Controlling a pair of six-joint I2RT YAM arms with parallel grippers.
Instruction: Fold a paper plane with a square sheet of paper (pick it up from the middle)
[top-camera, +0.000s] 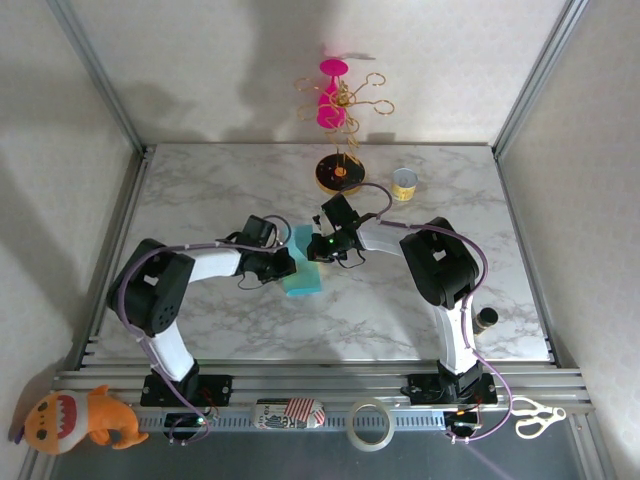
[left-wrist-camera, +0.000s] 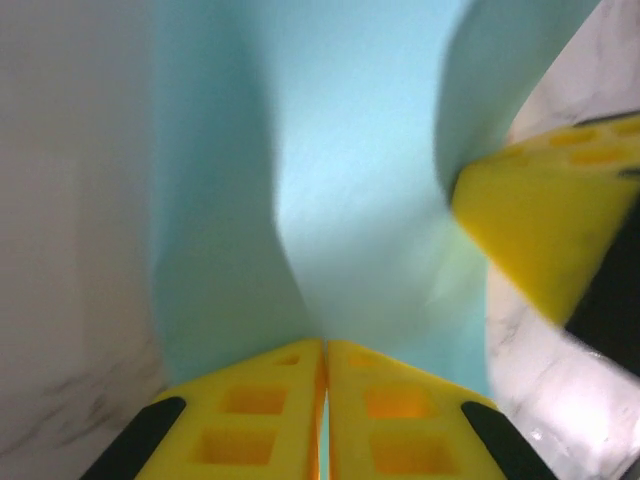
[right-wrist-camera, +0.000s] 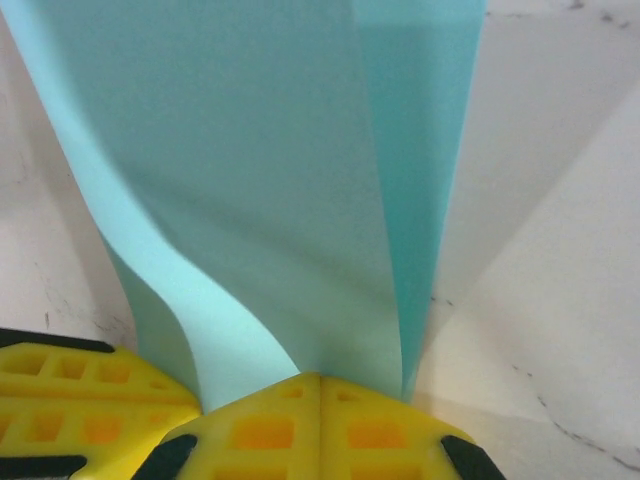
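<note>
The teal-blue square sheet of paper (top-camera: 302, 264) lies folded between both arms on the middle of the marble table. My left gripper (left-wrist-camera: 326, 345) is slightly open at the sheet (left-wrist-camera: 350, 180), its yellow fingers (left-wrist-camera: 260, 410) close together but not gripping it. My right gripper (right-wrist-camera: 320, 378) is shut on the sheet (right-wrist-camera: 250, 170), which curves upward in layered folds. From above, the left gripper (top-camera: 287, 263) is at the sheet's left side and the right gripper (top-camera: 318, 248) holds its upper right. The right gripper's yellow finger (left-wrist-camera: 545, 225) appears in the left wrist view.
A black-and-yellow round stand base (top-camera: 339, 172) with a gold wire rack and pink piece (top-camera: 332, 95) stands at the back. A small yellow-white cup (top-camera: 403, 183) sits beside it. A tape roll (top-camera: 369, 424), scissors (top-camera: 535, 416) and a plush toy (top-camera: 75, 418) lie along the front rail.
</note>
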